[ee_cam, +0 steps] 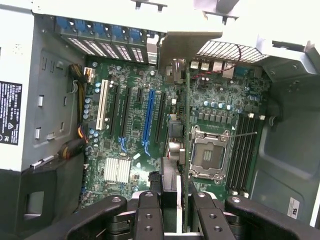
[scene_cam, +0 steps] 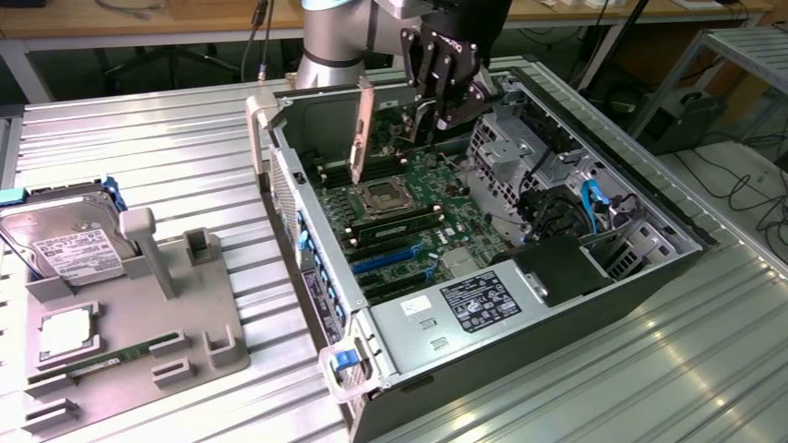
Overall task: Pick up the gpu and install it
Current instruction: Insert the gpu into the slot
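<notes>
My gripper (scene_cam: pixel 446 103) is shut on the gpu (scene_cam: pixel 362 129) and holds it on edge over the open computer case (scene_cam: pixel 640 208). The card's silver end bracket points toward the case's rear wall. In the wrist view the gpu (ee_cam: pixel 186 125) appears edge-on between the black fingers (ee_cam: pixel 149 217), with its black fan (ee_cam: pixel 170 175) near the gripper (ee_cam: pixel 175 222) and its bracket (ee_cam: pixel 187 42) at the far end. It hangs above the green motherboard (ee_cam: pixel 125 90), between the blue slot (ee_cam: pixel 147 120) and the CPU socket (ee_cam: pixel 207 152), clear of the board.
A power supply (scene_cam: pixel 474 309) and drive cage (scene_cam: pixel 542 157) stand inside the case. On the exterior view's left, a grey fixture (scene_cam: pixel 203 314) holds a hard drive (scene_cam: pixel 68 245), a processor (scene_cam: pixel 68 332) and a memory stick (scene_cam: pixel 105 362). Ribbed metal table all around.
</notes>
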Robot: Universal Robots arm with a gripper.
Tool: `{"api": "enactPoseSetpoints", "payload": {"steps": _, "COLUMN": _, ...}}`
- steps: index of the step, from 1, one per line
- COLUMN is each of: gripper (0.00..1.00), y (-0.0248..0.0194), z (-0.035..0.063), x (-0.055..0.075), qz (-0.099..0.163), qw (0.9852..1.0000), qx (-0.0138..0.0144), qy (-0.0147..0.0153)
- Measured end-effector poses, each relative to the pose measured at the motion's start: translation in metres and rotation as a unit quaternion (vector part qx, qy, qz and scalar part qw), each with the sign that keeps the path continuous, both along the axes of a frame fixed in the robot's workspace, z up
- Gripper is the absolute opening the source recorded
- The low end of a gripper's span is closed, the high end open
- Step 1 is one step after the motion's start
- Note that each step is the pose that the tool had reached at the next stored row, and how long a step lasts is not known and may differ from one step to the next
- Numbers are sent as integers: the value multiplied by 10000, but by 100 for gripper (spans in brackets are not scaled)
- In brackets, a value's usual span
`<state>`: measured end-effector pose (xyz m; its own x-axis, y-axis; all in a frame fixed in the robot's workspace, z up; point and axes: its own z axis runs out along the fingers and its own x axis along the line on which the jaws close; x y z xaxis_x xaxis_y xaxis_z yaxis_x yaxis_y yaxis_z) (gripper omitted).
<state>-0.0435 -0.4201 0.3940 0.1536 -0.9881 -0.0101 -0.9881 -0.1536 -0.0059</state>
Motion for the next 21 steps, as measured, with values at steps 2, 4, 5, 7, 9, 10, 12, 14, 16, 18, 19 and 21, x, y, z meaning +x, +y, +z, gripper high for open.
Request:
{"api": "enactPoseSetpoints", "payload": {"steps": 2, "gripper": 28, "y": -4, "z": -16, "x": -2, "qz": -1, "qw": 10000, "qx": 1, "qy": 0}}
{"api": "enactPoseSetpoints", "payload": {"steps": 4, "gripper": 28, "y": -8, "z": -37, "x": -3, "qz": -1, "qw": 10000, "qx": 2, "qy": 0}}
{"api": "enactPoseSetpoints", "payload": {"steps": 5, "gripper": 28, "y": -10, "z": -46, "x": -4, "qz": -1, "qw": 10000, "qx": 2, "qy": 0}}
{"api": "enactPoseSetpoints", "payload": {"steps": 7, "gripper": 28, "y": -11, "z": -61, "x": -4, "qz": -1, "qw": 10000, "qx": 3, "qy": 0}}
{"api": "enactPoseSetpoints", "payload": {"steps": 9, "gripper": 28, "y": -13, "z": -74, "x": -4, "qz": 0, "qw": 10000, "qx": 3, "qy": -2}}
{"api": "enactPoseSetpoints", "payload": {"steps": 10, "gripper": 28, "y": -14, "z": -80, "x": -5, "qz": 0, "qw": 10000, "qx": 4, "qy": -3}}
{"api": "enactPoseSetpoints", "payload": {"steps": 12, "gripper": 28, "y": -15, "z": -90, "x": -5, "qz": 0, "qw": 10000, "qx": 4, "qy": -5}}
{"api": "enactPoseSetpoints", "payload": {"steps": 14, "gripper": 28, "y": -16, "z": -101, "x": -6, "qz": 0, "qw": 10000, "qx": 6, "qy": -6}}
{"api": "enactPoseSetpoints", "payload": {"steps": 16, "gripper": 28, "y": -17, "z": -111, "x": -6, "qz": -1, "qw": 10000, "qx": 6, "qy": -7}}
{"api": "enactPoseSetpoints", "payload": {"steps": 18, "gripper": 28, "y": -20, "z": -123, "x": -6, "qz": -1, "qw": 10000, "qx": 7, "qy": -7}}
{"api": "enactPoseSetpoints", "payload": {"steps": 19, "gripper": 28, "y": -21, "z": -126, "x": -6, "qz": -1, "qw": 10000, "qx": 7, "qy": -6}}
{"api": "enactPoseSetpoints", "payload": {"steps": 21, "gripper": 28, "y": -22, "z": -136, "x": -6, "qz": -1, "qw": 10000, "qx": 9, "qy": -6}}
